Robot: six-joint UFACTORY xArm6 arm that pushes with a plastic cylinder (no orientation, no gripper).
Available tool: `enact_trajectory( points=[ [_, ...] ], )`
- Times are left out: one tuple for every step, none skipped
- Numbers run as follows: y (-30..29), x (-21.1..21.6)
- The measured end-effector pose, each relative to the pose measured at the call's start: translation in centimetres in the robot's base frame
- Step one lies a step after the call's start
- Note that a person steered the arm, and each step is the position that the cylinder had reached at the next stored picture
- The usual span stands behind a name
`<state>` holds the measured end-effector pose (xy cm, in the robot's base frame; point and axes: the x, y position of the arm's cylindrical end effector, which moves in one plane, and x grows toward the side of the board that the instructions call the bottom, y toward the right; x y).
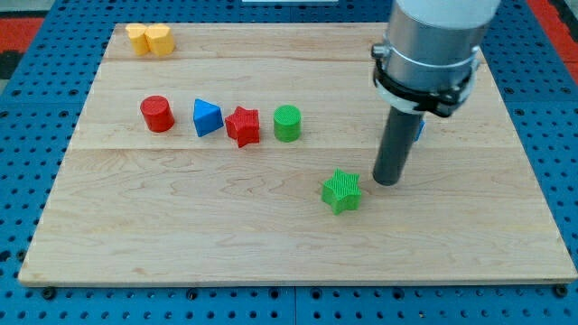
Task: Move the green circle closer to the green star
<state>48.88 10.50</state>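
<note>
The green circle (287,123) stands on the wooden board (181,235) near the middle, at the right end of a row of blocks. The green star (341,190) lies lower and to the right of it, apart from it. My tip (388,183) rests on the board just to the right of the green star, a short gap away, and well to the right of and below the green circle.
A red star (243,125) sits just off the green circle's left side, then a blue triangle (207,117) and a red cylinder (157,114). Two yellow blocks (150,40) sit at the top left corner. A blue block (419,127) is mostly hidden behind the rod.
</note>
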Motion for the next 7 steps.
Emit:
enact_trajectory(
  points=[
    [-4.9, 0.9],
    [-6.0, 5.8],
    [-5.1, 5.6],
    [-1.5, 1.3],
    [-0.9, -3.9],
    [-1.2, -8.6],
    [-2.5, -12.2]
  ],
)
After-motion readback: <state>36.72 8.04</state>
